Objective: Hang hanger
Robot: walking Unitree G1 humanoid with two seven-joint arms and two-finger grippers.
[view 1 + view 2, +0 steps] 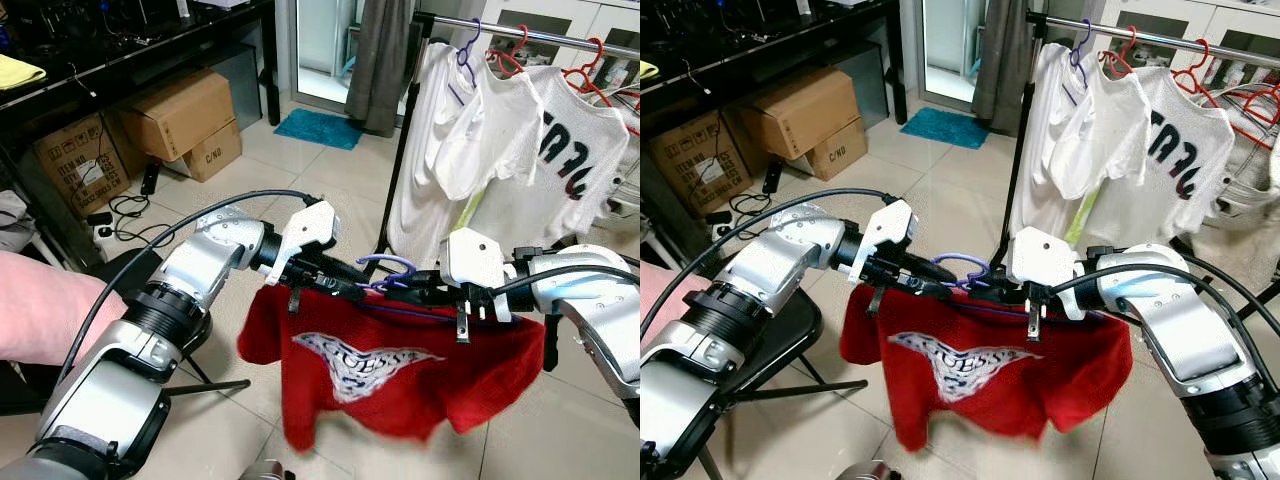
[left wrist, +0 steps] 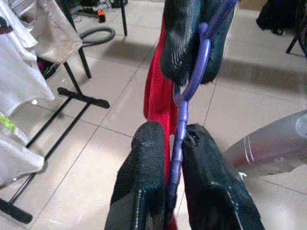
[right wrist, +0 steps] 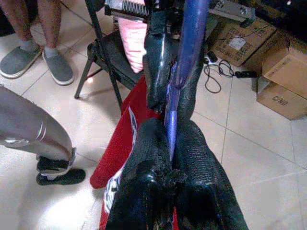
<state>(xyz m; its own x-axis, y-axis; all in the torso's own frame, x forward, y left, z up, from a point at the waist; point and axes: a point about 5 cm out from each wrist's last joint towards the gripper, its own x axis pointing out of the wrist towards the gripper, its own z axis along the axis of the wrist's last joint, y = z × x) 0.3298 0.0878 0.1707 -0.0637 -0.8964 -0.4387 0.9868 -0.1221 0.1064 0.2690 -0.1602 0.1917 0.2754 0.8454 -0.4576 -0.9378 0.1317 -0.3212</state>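
Between both grippers [image 1: 385,283]: thin purple hanger [image 1: 392,264], red shirt [image 1: 390,370].

Hanger [image 1: 392,268] shoulders under red shirt [image 1: 390,370]

Cardboard boxes [image 1: 180,120] on tiled floor [image 1: 300,180].

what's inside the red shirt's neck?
A purple hanger runs through the red shirt, clamped by the right hand only. Fabric hides its arms.
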